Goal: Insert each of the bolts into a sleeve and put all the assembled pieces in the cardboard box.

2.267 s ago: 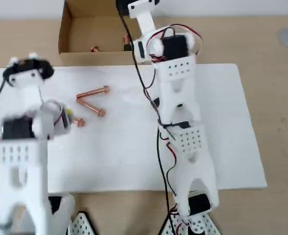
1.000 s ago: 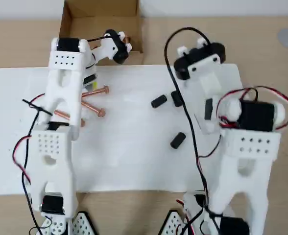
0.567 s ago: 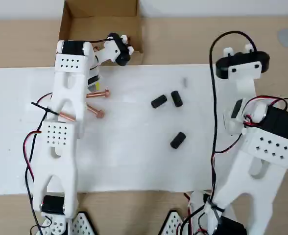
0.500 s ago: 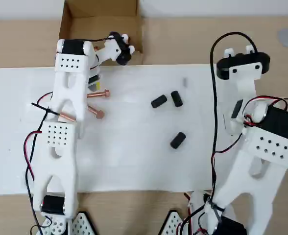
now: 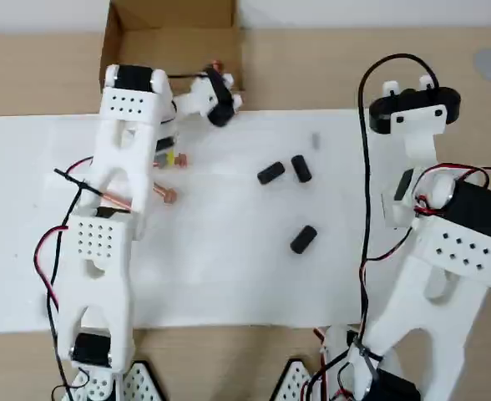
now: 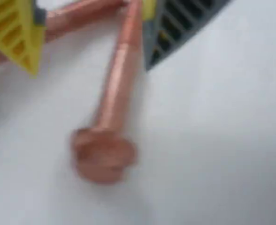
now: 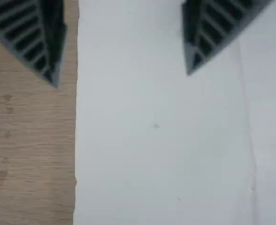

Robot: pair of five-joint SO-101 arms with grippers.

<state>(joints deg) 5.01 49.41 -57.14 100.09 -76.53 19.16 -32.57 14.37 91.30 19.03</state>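
Sleeve (image 5: 304, 240) nearest me, black, lying on the white mat (image 5: 229, 284), well apart from the rest. Right gripper (image 7: 121, 75) hangs over the mat's edge where it meets the wooden table (image 7: 30, 164), fingers spread wide, nothing between them.

Over to the left gripper (image 6: 91, 68): yellow finger and dark finger stand apart. A copper bolt (image 6: 111, 112) lies on the mat, shaft running up between them, just beside the dark one, not pinched that I can see. A second bolt (image 6: 77, 16) crosses behind it, mostly cut off.

From above, both lie roughly across the table, heads toward the sleeves, shafts hidden under the left arm (image 5: 103, 242). Two more sleeves (image 5: 270, 173) (image 5: 301, 168) sit near each other mid-mat.

Farthest, the cardboard box (image 5: 112, 50): the arm covers its near side, and there's one copper glint (image 5: 216, 65) inside, too small to identify.
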